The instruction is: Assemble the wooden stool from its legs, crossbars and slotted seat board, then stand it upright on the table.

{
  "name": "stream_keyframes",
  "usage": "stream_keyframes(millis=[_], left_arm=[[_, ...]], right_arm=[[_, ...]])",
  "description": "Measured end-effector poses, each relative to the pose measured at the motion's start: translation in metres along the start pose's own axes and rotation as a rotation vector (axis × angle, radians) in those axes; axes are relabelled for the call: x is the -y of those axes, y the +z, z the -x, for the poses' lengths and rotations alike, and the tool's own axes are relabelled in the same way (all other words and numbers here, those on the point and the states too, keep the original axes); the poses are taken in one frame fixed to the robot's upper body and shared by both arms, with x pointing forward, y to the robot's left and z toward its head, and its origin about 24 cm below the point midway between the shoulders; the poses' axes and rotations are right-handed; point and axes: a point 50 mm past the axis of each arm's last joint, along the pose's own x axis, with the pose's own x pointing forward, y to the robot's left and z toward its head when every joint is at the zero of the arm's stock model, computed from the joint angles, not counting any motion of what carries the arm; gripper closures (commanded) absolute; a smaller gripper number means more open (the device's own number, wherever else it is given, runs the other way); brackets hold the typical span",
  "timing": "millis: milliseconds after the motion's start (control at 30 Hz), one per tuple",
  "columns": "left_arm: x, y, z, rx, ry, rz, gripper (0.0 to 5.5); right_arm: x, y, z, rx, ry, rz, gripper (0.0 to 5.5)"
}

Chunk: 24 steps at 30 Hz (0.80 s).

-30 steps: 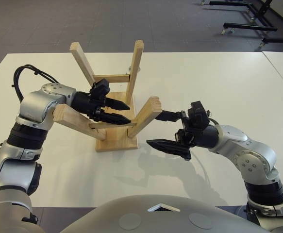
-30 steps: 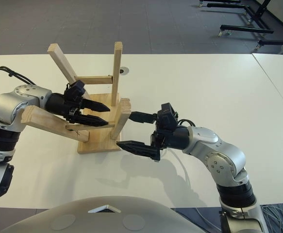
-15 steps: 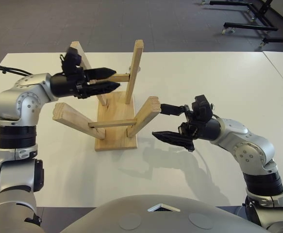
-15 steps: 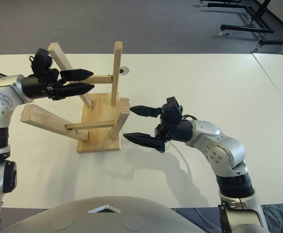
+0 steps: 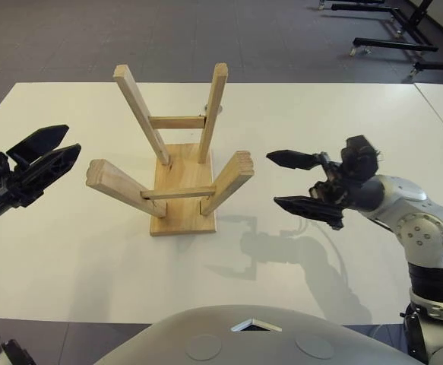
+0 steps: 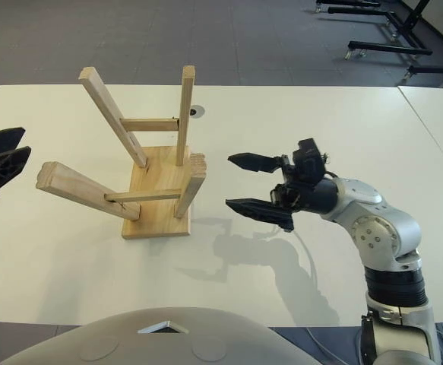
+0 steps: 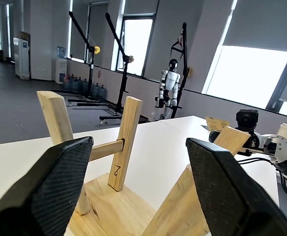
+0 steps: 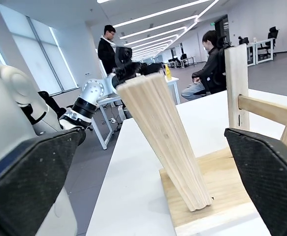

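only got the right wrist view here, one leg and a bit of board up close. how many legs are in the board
observer: four legs, all pointing up; the seat board lies flat on the table.
operator: crossbars
observer: two, a far crossbar joining the back pair and a near crossbar joining the front pair.
operator: where's the left pincer
observer: left pincer is open, out to the left of the board, touching nothing.

My head's two eyes look forward and down over the table (image 5: 343,114), stool (image 5: 183,194) left of centre in both. Each wrist camera looks low between its fingers (image 7: 59,187) at that stool, seemingly from opposite sides.
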Motion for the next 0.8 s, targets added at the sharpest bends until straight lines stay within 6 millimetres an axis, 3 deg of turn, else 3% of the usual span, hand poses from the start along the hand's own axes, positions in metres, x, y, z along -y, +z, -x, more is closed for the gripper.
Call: stream_keyframes(millis=[400,800], left_arm=[[-0.001,-0.025,-0.003,-0.089,-0.016,0.072,2.05],[-0.001,-0.024,0.001,-0.109,-0.015,0.070,2.05]], right_arm=[[-0.007,0.002,-0.013,0.025,0.097,-0.015,0.13],[-0.011,0.002,-0.016,0.038,0.126,-0.033,0.13]])
